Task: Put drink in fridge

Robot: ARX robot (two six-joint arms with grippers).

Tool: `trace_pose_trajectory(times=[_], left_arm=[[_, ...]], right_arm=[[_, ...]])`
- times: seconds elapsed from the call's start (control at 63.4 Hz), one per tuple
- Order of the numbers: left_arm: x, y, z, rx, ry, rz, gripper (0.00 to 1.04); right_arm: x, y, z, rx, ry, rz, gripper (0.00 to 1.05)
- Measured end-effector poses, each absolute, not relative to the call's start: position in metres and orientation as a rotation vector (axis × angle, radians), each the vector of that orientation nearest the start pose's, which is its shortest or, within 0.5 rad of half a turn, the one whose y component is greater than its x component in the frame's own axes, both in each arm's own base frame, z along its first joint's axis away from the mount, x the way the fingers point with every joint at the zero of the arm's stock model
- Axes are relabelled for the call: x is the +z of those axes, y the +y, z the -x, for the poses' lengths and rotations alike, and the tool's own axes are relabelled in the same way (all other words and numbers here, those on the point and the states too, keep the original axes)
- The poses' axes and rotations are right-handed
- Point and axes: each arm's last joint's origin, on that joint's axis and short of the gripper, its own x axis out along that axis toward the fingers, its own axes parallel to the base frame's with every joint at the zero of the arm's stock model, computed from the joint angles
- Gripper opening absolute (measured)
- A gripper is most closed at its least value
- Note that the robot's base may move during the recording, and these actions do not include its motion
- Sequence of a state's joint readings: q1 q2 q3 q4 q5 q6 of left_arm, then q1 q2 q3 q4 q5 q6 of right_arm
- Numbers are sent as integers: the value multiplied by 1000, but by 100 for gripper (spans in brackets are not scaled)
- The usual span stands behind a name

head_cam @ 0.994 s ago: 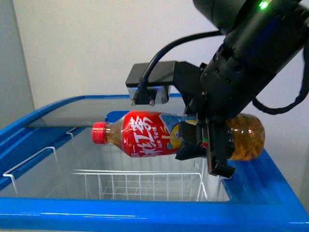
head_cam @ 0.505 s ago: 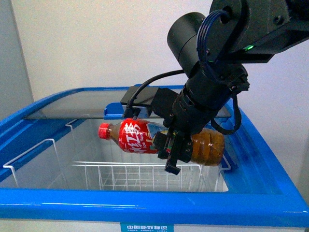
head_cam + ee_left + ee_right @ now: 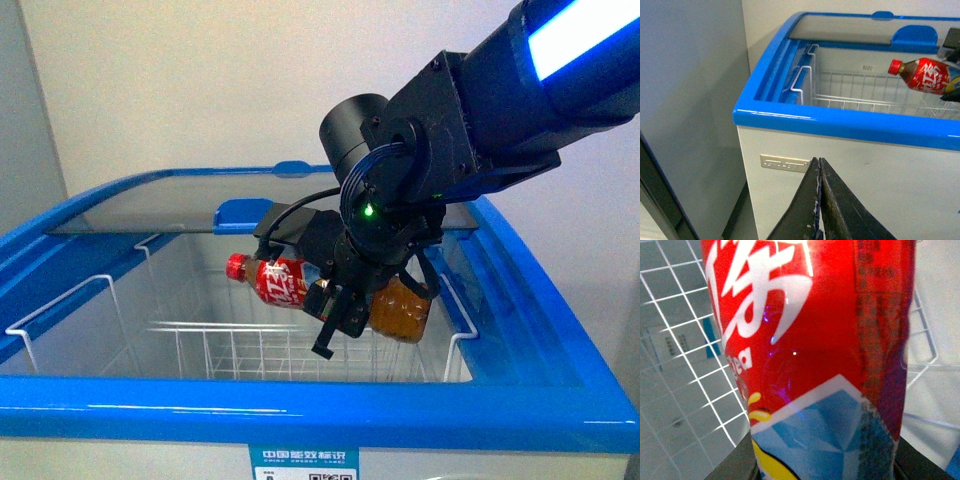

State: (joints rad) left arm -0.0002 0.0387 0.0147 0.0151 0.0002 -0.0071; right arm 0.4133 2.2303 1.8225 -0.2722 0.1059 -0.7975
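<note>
My right gripper [image 3: 338,305] is shut on the drink [image 3: 285,282], a clear bottle of brown liquid with a red cap and red label. It hangs on its side, cap to the left, inside the open top of the fridge [image 3: 300,410], above the white wire baskets [image 3: 260,352]. In the right wrist view the drink [image 3: 805,350] fills the picture, with basket wire [image 3: 685,345] behind it. My left gripper [image 3: 819,200] is shut and empty, low in front of the fridge [image 3: 850,175] wall. The drink [image 3: 925,75] shows there over the opening.
The glass lid [image 3: 180,215] with its blue handle [image 3: 245,215] is slid to the back. A grey cabinet [image 3: 690,100] stands close beside the fridge on the left. A pale wall rises behind.
My right arm has carried the drink away from the camera and lower, from above the blue rim down into the fridge opening, closer to the baskets.
</note>
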Motion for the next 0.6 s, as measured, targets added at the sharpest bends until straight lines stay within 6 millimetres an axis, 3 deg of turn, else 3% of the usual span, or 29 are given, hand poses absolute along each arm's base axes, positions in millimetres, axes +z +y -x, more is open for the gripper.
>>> trace_pose_trajectory(times=[0.41, 0.6], left_arm=[[168, 0, -97, 0, -10, 8, 3], [168, 0, -97, 0, -10, 7, 31]], right_arm=[[187, 216, -473, 461, 427, 949, 39], [176, 230, -465, 525, 399, 977, 39]])
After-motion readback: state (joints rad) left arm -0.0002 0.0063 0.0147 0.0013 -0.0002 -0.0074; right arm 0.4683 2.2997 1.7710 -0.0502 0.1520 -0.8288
